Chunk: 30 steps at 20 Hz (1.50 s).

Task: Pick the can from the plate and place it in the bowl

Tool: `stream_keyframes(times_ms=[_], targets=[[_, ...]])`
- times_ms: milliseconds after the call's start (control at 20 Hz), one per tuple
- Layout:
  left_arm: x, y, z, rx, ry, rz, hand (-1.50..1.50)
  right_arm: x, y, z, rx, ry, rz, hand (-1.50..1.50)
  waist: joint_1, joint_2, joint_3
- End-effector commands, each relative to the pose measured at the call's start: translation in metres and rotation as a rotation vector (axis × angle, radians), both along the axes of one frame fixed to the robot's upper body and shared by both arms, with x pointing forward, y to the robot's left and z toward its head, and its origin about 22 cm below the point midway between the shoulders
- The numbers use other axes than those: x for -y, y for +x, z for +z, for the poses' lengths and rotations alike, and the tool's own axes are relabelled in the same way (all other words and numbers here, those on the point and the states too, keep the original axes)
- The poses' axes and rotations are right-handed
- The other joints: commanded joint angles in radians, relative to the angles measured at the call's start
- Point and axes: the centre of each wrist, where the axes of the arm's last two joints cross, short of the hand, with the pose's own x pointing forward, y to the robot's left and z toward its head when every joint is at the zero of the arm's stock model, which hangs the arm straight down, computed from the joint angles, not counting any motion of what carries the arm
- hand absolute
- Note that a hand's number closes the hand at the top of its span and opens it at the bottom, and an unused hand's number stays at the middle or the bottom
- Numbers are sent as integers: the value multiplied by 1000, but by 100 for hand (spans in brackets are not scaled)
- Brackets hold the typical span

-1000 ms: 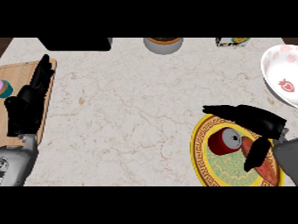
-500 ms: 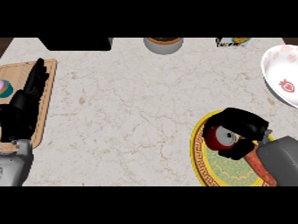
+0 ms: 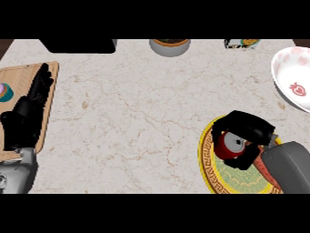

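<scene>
We find the right hand (image 3: pixel 246 136) curled round the can (image 3: pixel 233 144) on the plate (image 3: pixel 214 175), the bowl (image 3: pixel 303 82) lying far-right of it, the left hand (image 3: pixel 24 119) resting open, well apart.

We see the marble counter (image 3: pixel 144 104) evenly and fairly brightly lit, with no hard glare anywhere on it and only a faint soft shadow on it just left of the yellow-rimmed plate (image 3: pixel 209 169). Toward the counter's far edge, the objects are cut off by the frame and look slightly soft. The white bowl (image 3: pixel 303 82), right of the counter's middle, appears stretched at the border.
</scene>
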Motion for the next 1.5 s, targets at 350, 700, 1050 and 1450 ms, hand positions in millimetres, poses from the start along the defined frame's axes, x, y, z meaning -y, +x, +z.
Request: stream_keyframes(times_ms=[350, 700, 1050, 1450], targets=[[11, 8, 6, -2, 0, -42, 0, -103, 42, 12, 2, -66, -824, 150, 45, 12, -2], [32, 12, 9, 5, 4, -86, 0, -147, 62, 76, 211, 202, -1165, 150, 69, 8, 3], [13, 14, 11, -3, -2, -13, 0, -178, 68, 129, 403, 289, -1408, 150, 12, -1, 1], [3, -2, 1, -2, -1, -4, 0, -125, 78, 116, 536, 266, -1589, 150, 1, 1, 2]])
